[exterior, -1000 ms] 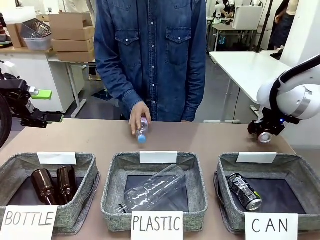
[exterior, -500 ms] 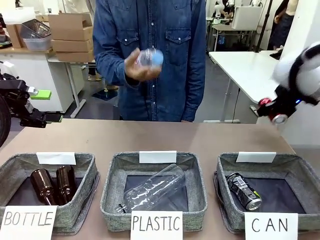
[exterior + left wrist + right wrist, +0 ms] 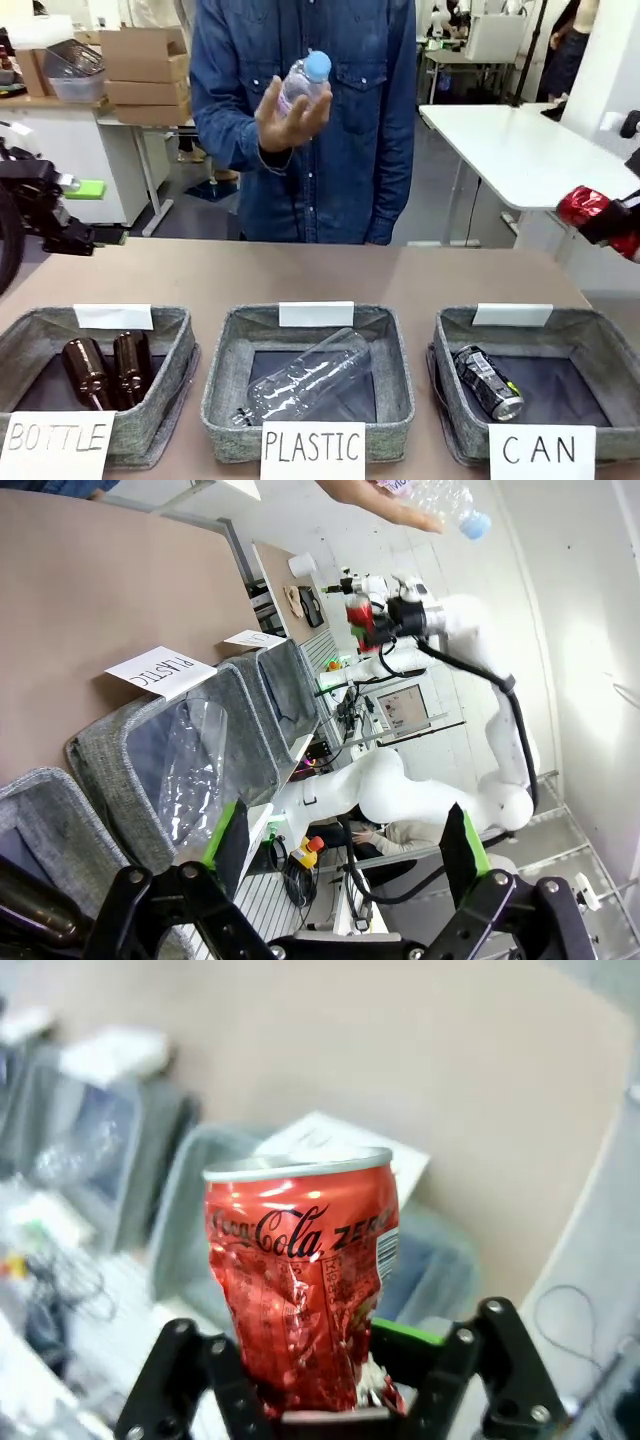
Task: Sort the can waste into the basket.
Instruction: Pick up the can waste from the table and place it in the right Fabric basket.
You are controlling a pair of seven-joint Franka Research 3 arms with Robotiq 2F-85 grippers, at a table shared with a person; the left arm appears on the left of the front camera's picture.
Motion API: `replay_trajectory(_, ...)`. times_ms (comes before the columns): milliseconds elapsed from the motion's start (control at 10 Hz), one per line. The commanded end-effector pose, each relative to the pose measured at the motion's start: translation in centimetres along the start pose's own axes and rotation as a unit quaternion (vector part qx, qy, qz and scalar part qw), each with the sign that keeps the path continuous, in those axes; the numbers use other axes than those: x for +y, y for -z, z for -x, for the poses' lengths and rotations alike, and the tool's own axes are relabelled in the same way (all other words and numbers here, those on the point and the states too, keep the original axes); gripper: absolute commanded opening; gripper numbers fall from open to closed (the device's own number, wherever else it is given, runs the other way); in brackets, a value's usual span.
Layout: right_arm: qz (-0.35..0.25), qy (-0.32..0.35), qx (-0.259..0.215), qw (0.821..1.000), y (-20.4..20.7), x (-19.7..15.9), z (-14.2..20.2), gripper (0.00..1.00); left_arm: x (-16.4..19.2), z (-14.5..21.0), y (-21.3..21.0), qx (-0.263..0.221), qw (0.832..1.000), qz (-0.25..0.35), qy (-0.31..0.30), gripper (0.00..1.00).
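A red dented can [image 3: 583,206] hangs at the far right, above and behind the grey basket [image 3: 455,330] signed "CAN", with my right gripper [image 3: 606,219] shut on it. The right wrist view has this red can [image 3: 300,1270] upright between the fingers of the right gripper [image 3: 330,1385], and the blurred basket [image 3: 185,1220] below it. A black can [image 3: 488,383] lies inside the basket. My left gripper [image 3: 72,238] hovers open and empty at the table's far left. Its own view shows the left gripper [image 3: 345,838] with jaws wide and the red can [image 3: 360,615] far off.
A person at the far side holds a clear plastic bottle [image 3: 302,82] with a blue cap at chest height. The middle basket [image 3: 225,345] signed "PLASTIC" holds a clear bottle [image 3: 305,380]. The left basket [image 3: 30,325] signed "BOTTLE" holds two brown bottles [image 3: 105,368].
My right gripper has closed on the red can and swung it up and to the right. The person has lifted the plastic bottle off the table to chest height.
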State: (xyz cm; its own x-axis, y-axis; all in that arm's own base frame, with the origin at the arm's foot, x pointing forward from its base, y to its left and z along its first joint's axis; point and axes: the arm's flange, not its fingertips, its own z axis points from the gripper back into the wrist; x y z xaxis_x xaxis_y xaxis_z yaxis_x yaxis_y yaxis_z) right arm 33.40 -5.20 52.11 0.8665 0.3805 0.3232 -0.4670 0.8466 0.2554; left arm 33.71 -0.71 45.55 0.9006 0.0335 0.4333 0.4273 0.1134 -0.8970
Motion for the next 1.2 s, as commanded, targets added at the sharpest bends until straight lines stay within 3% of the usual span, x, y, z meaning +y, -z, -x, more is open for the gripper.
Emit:
replay_trajectory(0,-0.011,-0.164,0.065,0.984,1.2,2.6,2.6,0.00,-0.3,-0.2,0.0,-0.005,1.000,0.002,-0.005,1.00)
replay_trajectory(100,0.011,-0.235,0.124,0.964,2.9,3.5,3.4,0.00,-0.3,-0.2,0.0,-0.005,1.000,0.002,-0.005,1.00)
replay_trajectory(200,0.030,-0.268,0.150,0.951,3.8,3.5,3.5,0.00,-0.3,-0.2,0.0,-0.005,1.000,0.002,-0.005,1.00)
replay_trajectory(800,0.038,-0.293,0.161,0.942,4.3,2.4,2.7,0.00,-0.3,-0.2,0.0,-0.005,1.000,0.002,-0.005,1.00)
replay_trajectory(900,0.039,-0.299,0.157,0.940,4.3,2.3,2.7,0.18,-0.3,-0.2,0.0,-0.005,1.000,0.002,-0.005,1.00)
replay_trajectory(1000,0.046,-0.328,0.155,0.931,4.4,2.3,3.0,0.59,-0.3,-0.2,0.0,-0.005,1.000,0.002,-0.005,1.00)
replay_trajectory(1100,0.046,-0.326,0.153,0.932,4.4,2.3,3.1,0.77,-0.3,-0.2,0.0,-0.005,1.000,0.002,-0.005,1.00)
